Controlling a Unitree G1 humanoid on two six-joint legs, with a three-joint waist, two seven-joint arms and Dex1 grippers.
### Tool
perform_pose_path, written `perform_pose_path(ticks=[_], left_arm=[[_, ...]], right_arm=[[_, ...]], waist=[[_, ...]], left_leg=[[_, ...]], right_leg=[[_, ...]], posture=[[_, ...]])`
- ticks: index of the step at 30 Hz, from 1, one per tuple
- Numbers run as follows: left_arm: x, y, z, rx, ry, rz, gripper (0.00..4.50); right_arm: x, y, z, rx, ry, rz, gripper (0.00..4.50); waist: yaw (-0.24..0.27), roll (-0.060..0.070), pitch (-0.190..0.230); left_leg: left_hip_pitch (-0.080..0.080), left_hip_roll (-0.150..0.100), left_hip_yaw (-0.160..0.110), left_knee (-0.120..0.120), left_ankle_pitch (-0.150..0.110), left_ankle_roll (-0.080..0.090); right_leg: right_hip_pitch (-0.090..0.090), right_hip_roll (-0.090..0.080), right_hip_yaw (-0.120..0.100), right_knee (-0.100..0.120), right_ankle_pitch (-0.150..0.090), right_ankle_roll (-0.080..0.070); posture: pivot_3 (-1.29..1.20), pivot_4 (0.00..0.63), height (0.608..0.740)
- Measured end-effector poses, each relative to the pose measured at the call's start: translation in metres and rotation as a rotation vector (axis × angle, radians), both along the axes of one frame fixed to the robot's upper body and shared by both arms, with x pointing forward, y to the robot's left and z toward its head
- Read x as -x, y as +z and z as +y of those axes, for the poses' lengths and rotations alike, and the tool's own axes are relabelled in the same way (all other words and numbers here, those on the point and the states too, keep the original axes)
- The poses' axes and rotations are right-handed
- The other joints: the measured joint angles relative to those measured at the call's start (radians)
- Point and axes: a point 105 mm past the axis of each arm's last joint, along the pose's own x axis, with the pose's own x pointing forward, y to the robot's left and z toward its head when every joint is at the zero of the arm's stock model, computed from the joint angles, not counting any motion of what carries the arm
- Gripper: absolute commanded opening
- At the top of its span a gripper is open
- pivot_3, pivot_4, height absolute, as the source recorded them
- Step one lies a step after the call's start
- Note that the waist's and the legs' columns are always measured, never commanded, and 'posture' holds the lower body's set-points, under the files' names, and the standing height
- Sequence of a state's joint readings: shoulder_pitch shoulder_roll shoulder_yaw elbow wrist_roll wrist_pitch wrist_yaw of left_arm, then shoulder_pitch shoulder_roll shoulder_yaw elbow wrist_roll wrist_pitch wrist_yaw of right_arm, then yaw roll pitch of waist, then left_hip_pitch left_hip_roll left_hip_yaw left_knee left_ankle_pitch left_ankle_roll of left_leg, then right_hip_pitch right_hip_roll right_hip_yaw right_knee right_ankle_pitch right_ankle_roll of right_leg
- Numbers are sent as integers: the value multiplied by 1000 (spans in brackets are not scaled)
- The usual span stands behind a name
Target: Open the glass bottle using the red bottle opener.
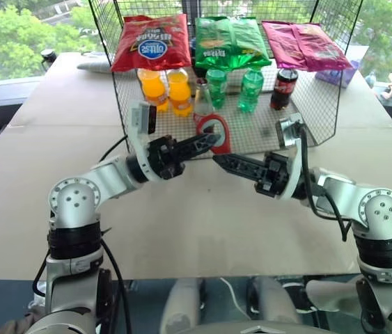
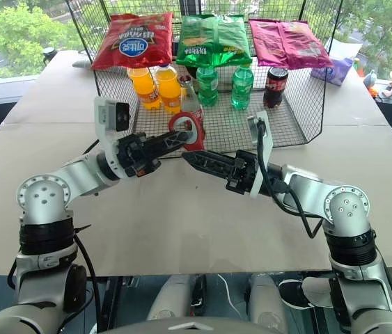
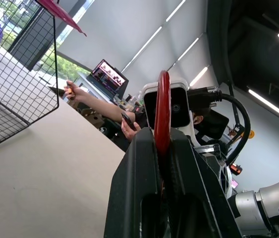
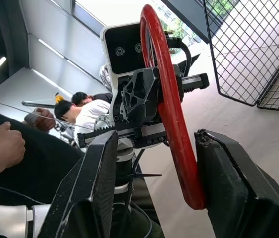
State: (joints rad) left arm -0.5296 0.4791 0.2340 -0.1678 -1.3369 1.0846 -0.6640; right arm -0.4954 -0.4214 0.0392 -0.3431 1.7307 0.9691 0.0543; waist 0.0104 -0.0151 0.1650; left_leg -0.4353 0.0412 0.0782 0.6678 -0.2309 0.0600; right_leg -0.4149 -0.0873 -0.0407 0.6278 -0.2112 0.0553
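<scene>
— Where was the red bottle opener (image 1: 214,132)?

— Centre of the head view, a little above the middle. The left gripper (image 1: 208,142) had its two black fingers pinched together on the handle, with the oval ring standing up past the fingertips. The left wrist view showed the opener edge-on, squeezed between both fingers.

— And the right gripper (image 1: 222,161)?

— Just below and right of the opener in the frame, pointing toward it. Its fingers stood apart; in the right wrist view the red ring (image 4: 171,111) sat between them, close against one finger, the other well clear. It held nothing.

— The glass bottle (image 2: 188,99)?

— Upper centre, upright on the wire mesh rack (image 1: 307,115), directly behind the opener's ring, between the orange soda bottles (image 1: 166,89) and the green bottles (image 1: 234,87). Neither gripper touched it, and whether its cap was on I couldn't tell.
</scene>
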Motion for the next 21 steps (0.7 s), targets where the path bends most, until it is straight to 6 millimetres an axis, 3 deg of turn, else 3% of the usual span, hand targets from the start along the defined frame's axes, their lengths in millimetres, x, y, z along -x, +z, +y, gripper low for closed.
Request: perform_pose_path(ticks=[4, 8, 11, 19, 21], left_arm=[[0, -1, 0, -1, 5, 3, 0], [0, 0, 0, 3, -1, 1, 0], [1, 1, 2, 16, -1, 0, 0], [3, 2, 3, 29, -18, 3, 0], [5, 2, 4, 16, -32, 7, 755]], right_arm=[[-1, -1, 0, 5, -5, 0, 2462], [-3, -3, 1, 18, -25, 0, 1269], [-3, -2, 2, 3, -24, -1, 15], [-1, 0, 3, -6, -10, -5, 15], [1, -1, 3, -4, -1, -7, 0]], waist=[[0, 0, 0], [0, 0, 0], [-1, 0, 0], [0, 0, 0], [-2, 1, 0]], left_leg=[[0, 0, 0, 0, 0, 0], [0, 0, 0, 0, 0, 0], [0, 0, 0, 0, 0, 0], [0, 0, 0, 0, 0, 0], [0, 0, 0, -1, 0, 0]], right_leg=[[0, 0, 0, 0, 0, 0], [0, 0, 0, 0, 0, 0], [0, 0, 0, 0, 0, 0], [0, 0, 0, 0, 0, 0], [0, 0, 0, 0, 0, 0]], posture=[[0, 150, 740], [0, 150, 740], [0, 150, 740], [0, 150, 740], [0, 150, 740]])
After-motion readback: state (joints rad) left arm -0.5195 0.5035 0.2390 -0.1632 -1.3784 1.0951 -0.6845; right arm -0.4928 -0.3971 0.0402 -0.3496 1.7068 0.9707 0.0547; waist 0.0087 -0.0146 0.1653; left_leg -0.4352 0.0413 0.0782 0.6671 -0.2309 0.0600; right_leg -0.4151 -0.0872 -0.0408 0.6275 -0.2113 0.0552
